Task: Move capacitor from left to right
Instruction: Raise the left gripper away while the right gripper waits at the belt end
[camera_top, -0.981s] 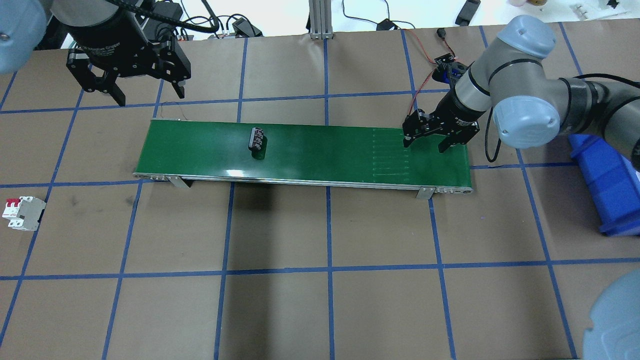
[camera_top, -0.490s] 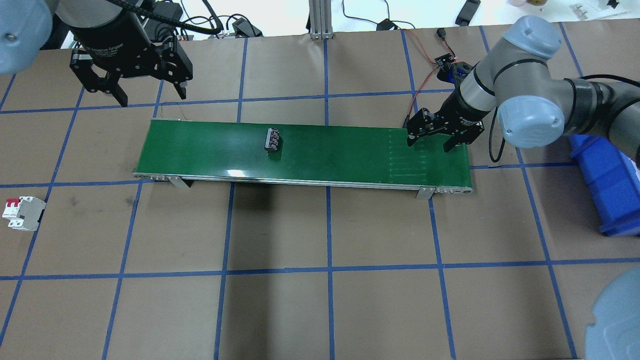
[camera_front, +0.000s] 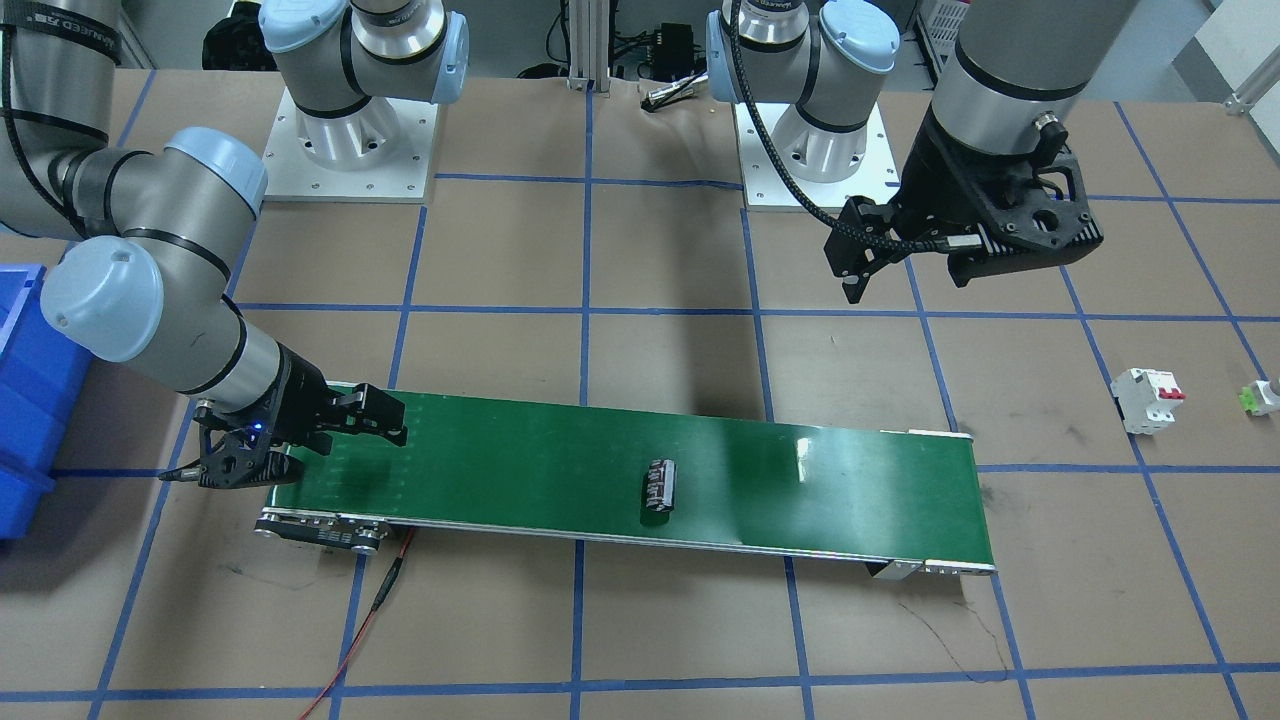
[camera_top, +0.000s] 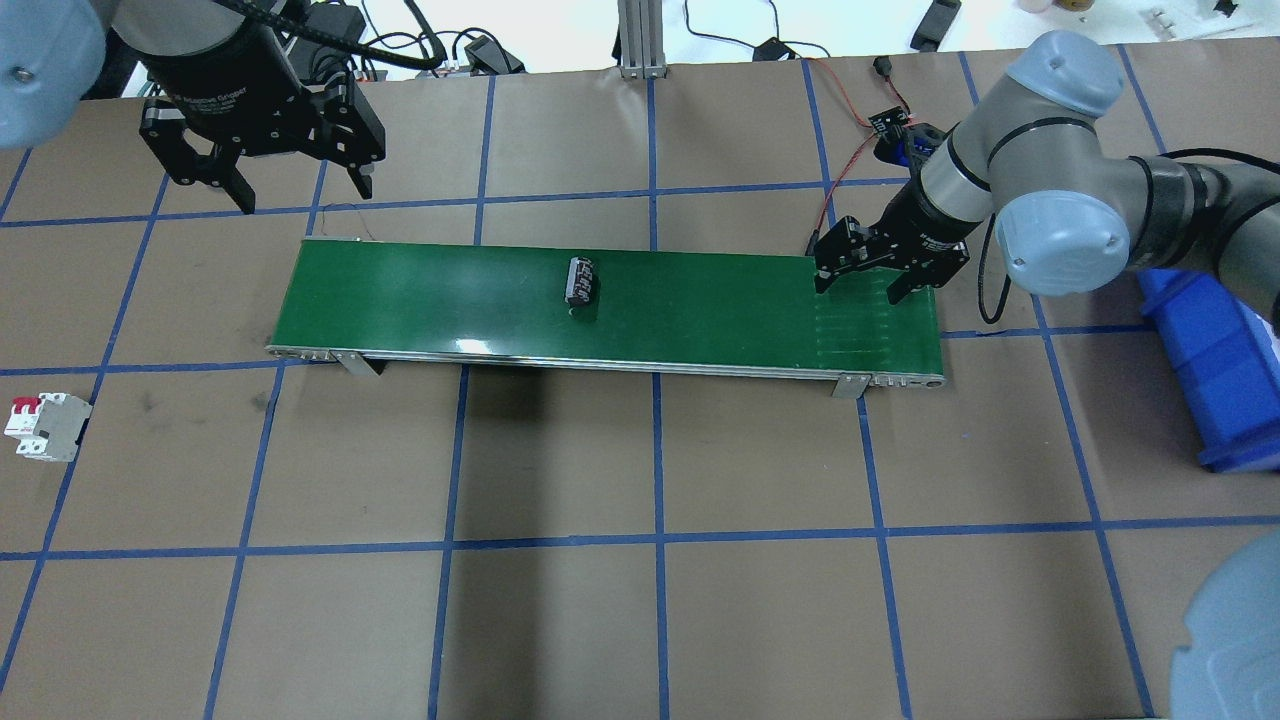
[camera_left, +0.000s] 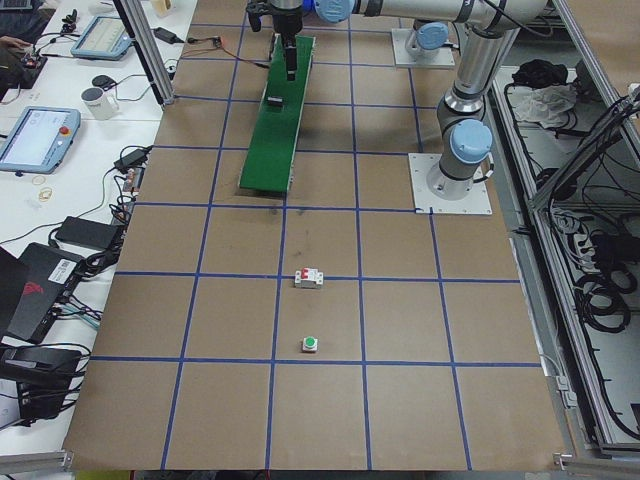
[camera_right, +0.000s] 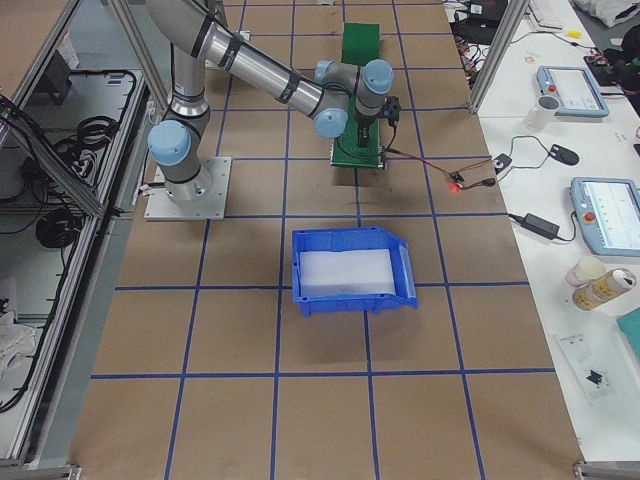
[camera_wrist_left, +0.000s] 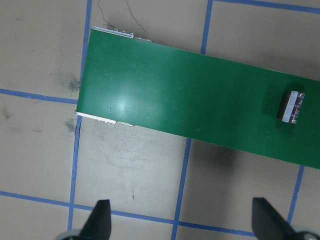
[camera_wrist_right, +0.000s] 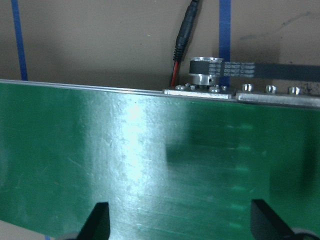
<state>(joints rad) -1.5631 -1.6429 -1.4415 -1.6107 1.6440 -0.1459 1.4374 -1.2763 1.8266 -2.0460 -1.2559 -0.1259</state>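
While the capacitor (camera_top: 582, 280) lies on its side near the middle of the green belt (camera_top: 400, 300), the right pincer (camera_top: 857, 291) hangs spread over the belt's right end, well apart; the left pincer (camera_top: 304, 198), also spread, hovers beyond the left end

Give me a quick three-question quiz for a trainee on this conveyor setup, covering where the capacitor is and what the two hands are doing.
1. True or false: the capacitor lies on the green conveyor belt, held by neither hand.
2. Pick one. The right hand is: A. over one end of the belt; B. clamped on the capacitor; C. off the belt entirely.
3. Fill the gap: the left hand and the right hand are both ____ (open or shut).

Key: 1 true; 2 A; 3 open.
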